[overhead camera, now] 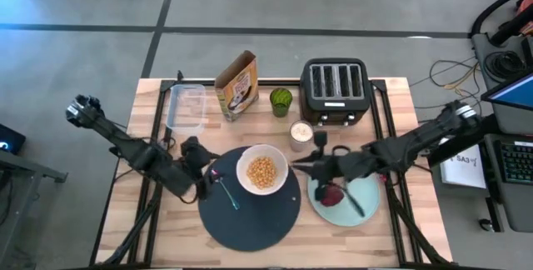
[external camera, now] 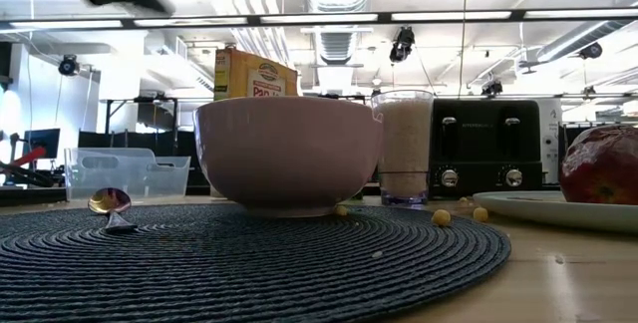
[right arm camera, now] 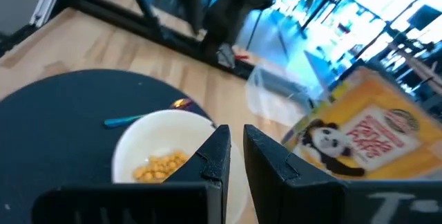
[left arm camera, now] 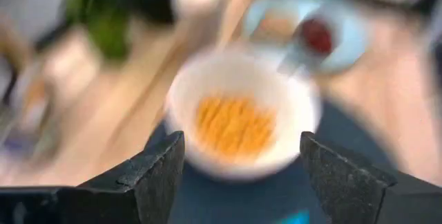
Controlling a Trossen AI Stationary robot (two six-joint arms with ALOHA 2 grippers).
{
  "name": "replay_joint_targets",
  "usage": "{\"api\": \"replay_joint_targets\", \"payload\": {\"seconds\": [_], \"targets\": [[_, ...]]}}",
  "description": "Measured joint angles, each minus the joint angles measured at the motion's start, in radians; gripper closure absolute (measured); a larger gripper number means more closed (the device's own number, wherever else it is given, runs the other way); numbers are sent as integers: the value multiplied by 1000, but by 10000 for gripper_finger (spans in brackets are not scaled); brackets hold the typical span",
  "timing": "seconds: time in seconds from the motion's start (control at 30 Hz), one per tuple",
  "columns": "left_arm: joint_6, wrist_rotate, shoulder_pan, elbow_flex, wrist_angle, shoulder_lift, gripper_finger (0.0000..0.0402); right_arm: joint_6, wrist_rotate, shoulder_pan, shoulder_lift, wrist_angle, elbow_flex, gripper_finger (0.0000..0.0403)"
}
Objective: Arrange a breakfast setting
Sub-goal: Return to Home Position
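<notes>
The left arm reaches in from the left edge of the counter, elbow low, forearm slanting toward the bowl; the left hand hangs just left of the bowl, over the mat and the spoon, raised clear of both and aimed at the bowl; its fingers are spread wide, released, with nothing between them; the right arm stretches in from the right edge, nearly straight, passing above the plate; the right hand hovers just right of the bowl, pointed across its rim, its fingers drawn close with only a thin slit between them, clenched on nothing; the bowl holds yellow cereal and sits on the mat's rear half; the spoon lies on the mat just left of the bowl; the plate lies right of the bowl, off the mat, with the red piece on it; behind the bowl stand a glass, a cup, a box and the toaster; the tub sits behind and left of the bowl.
</notes>
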Motion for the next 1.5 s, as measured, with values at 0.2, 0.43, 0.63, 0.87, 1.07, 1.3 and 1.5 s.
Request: {"api": "replay_joint_targets", "payload": {"seconds": [0.2, 0.43, 0.63, 0.87, 1.07, 1.3, 1.5], "targets": [[-198, 207, -1, 31, -249, 140, 152, -55, -1, -10, -134, 82, -127, 369], [-132, 367, -8, -44, -166, 276, 213, -78, -2, -10, -201, 92, -182, 369], [-101, 379, -8, -93, -142, 339, 312, -83, -1, -10, -218, 88, -202, 369], [-107, 377, 13, -180, -77, 352, 392, -103, -1, -10, -216, 88, -202, 369], [-95, 309, 49, -254, 31, 354, 400, -111, 0, -10, -216, 87, -202, 369], [-89, 299, 99, -309, 54, 354, 401, -111, 0, -10, -216, 87, -202, 369], [-87, 229, 131, -322, 67, 354, 401, -111, 0, -10, -216, 87, -202, 369]]}}
